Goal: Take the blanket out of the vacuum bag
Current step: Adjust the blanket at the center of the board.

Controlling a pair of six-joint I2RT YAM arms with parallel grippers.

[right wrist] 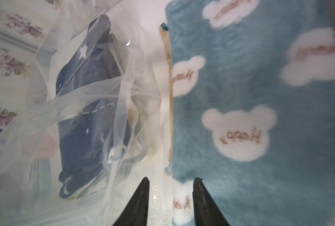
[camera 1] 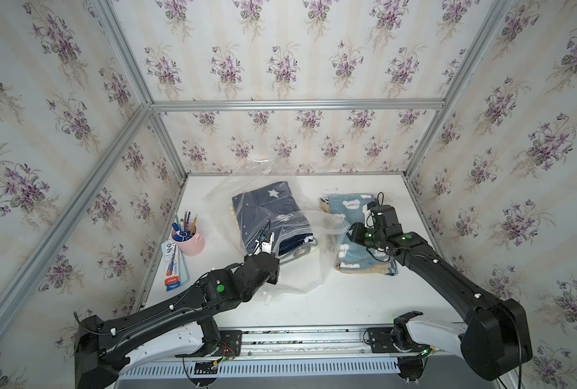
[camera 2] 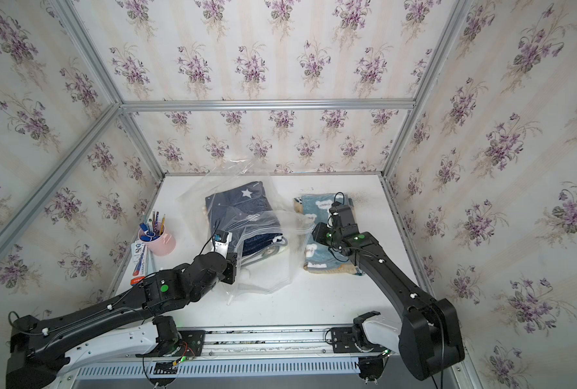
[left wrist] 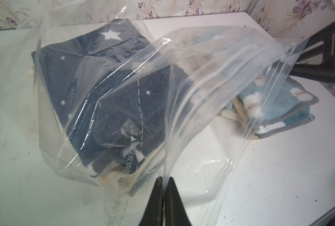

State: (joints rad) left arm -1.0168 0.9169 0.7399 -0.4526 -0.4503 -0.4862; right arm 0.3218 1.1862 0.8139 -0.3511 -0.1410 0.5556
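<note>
Film from a large, transparent, crinkly plastic vacuum bag [left wrist: 202,82] is pinched in the left gripper [left wrist: 163,180], whose two black fingers are pressed together with the plastic rising from between them. Both top views show the bag on the white tabletop [camera 1: 347,303], left of centre. Its zip-seal mouth is lifted and stretched toward the right gripper [right wrist: 170,179].

That gripper's fingers stand clearly apart and clamp nothing. A strip of the bag's zip edge runs through the gap between them. Whether the plastic touches either finger cannot be told.

Inside the bag lies a folded navy fleece blanket with a white star and small white dots [camera 1: 267,208]. It rests flat under the film, with its near end toward the raised mouth.

Just beside the bag, under the right arm, lies a second folded blanket of light blue plush with white bear-shaped patches [camera 1: 347,207]. It sits on the table outside the bag, and the bag's lifted edge reaches over its side.

Near the table's left edge stands a pink cup holding pens and pencils [camera 1: 193,244]. A flat white-and-blue pen package [camera 1: 172,266] lies just beside it. Purple-flowered wallpaper [camera 1: 280,60] lines the enclosure.
</note>
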